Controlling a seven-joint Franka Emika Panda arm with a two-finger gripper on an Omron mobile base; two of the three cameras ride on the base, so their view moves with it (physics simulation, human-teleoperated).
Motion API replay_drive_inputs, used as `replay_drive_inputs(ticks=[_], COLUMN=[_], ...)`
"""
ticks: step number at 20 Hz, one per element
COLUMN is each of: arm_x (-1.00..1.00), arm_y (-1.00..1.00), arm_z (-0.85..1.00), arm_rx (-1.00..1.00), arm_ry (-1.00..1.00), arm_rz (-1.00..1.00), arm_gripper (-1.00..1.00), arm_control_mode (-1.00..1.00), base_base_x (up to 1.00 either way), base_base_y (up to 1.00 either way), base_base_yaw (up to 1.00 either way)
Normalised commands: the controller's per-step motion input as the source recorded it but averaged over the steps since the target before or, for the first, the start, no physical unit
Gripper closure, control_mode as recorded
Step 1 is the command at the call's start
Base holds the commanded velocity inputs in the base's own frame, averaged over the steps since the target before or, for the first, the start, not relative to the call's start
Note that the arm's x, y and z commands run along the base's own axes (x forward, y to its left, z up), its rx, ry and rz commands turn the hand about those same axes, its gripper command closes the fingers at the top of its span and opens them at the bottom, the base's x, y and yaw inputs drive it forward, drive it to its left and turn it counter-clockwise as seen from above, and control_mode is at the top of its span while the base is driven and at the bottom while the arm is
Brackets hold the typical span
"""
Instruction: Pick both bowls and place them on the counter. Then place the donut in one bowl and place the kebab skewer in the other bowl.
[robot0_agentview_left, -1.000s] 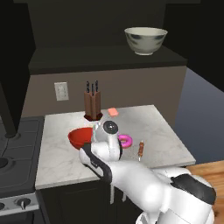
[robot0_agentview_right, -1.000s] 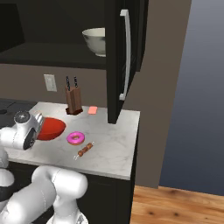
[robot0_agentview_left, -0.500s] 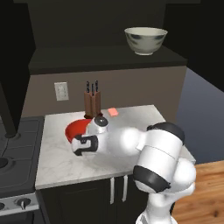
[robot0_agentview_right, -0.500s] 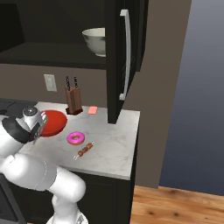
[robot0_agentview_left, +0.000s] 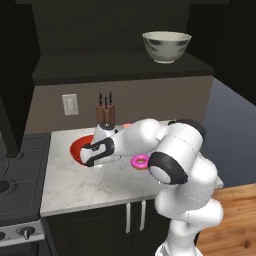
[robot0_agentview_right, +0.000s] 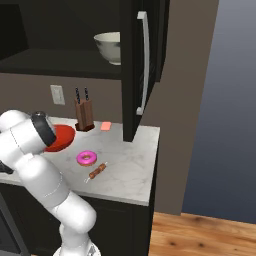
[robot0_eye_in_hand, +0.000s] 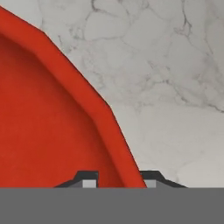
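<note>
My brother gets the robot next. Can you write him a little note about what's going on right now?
Claw: fingertips sit on either side of the red bowl's rim; can't tell whether they grip or have let go.
Red bowl: on the counter, near the knife block.
Cream bowl: up on the dark shelf.
Donut and kebab skewer: lying on the counter, side by side.
Done: red bowl on the counter.
Left: bring the cream bowl down, donut into it, skewer into the red bowl.
</note>
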Motion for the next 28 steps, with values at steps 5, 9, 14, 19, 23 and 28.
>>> replay_drive_inputs(ticks=[5, 9, 14, 19, 23, 28], arm_x=[0.0, -0.02, -0.12, -0.23, -0.43, -0.55], arm_y=[0.07, 0.0, 0.0, 0.0, 0.0, 0.0], arm_z=[0.0, 0.0, 0.02, 0.07, 0.08, 0.04], arm_rx=[-0.03, -0.01, 0.0, 0.0, 0.0, 0.0], arm_ry=[0.15, 0.15, 0.07, 0.0, -0.07, -0.18], arm_rz=[0.0, 0.0, 0.0, 0.0, 0.0, 0.0], arm_gripper=[-1.0, -1.0, -1.0, -1.0, -1.0, -1.0], arm_control_mode=[-1.0, -1.0, -1.0, -1.0, -1.0, -1.0], base_base_x=[0.0, 0.0, 0.0, 0.0, 0.0, 0.0], base_base_y=[0.0, 0.0, 0.0, 0.0, 0.0, 0.0], base_base_yaw=[0.0, 0.0, 0.0, 0.0, 0.0, 0.0])
